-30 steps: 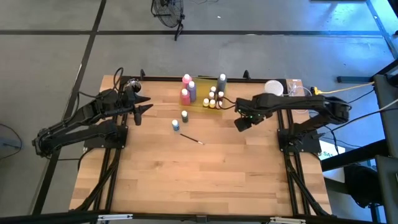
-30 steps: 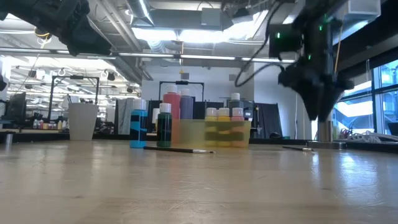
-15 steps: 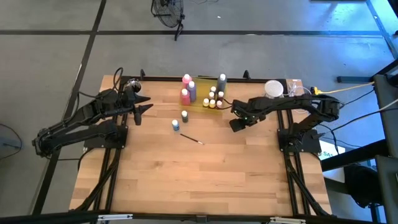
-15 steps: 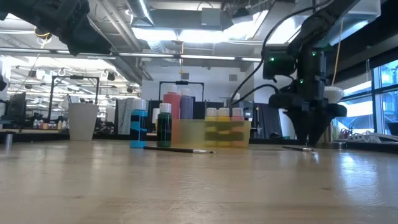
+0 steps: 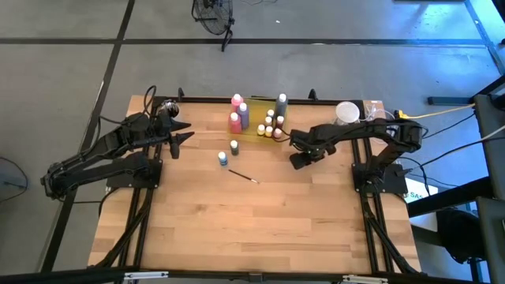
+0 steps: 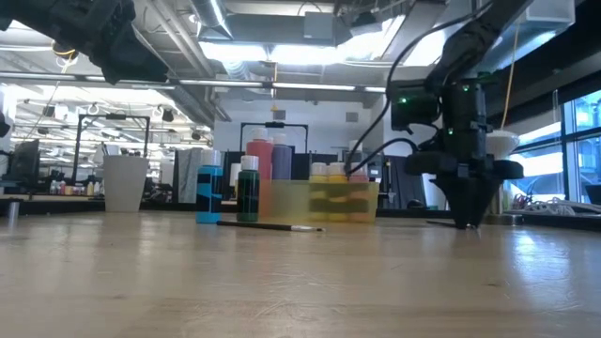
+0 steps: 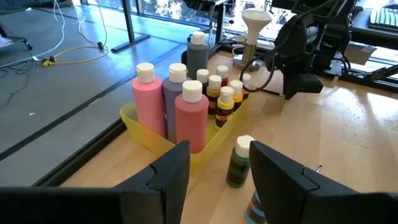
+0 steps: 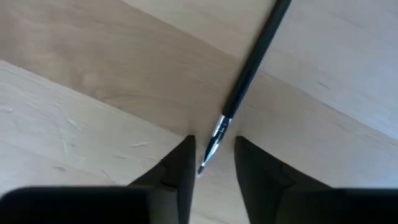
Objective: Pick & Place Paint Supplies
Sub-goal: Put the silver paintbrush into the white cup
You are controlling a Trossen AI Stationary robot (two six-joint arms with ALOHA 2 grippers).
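Right gripper (image 8: 211, 163): down at the desk (image 5: 300, 213), fingers astride a brush (image 8: 249, 74) tip, not yet clenched.
Left gripper (image 7: 214, 171): released, facing the bottles.

table: pale wooden plank table (image 5: 252, 221), dark-edged, on a grey floor.
tray: translucent yellow plastic tray (image 7: 134, 127), near the far edge of the table, about mid-width.
lamp: white flared lamp-like head on a metal stand, at the far right corner of the table.
cup: tall white tapered cup (image 6: 124, 182), at the left in the low view.
fan: dark round floor fan (image 5: 213, 11), on the floor beyond the table.
room: ceiling strip lights and windows behind the table.
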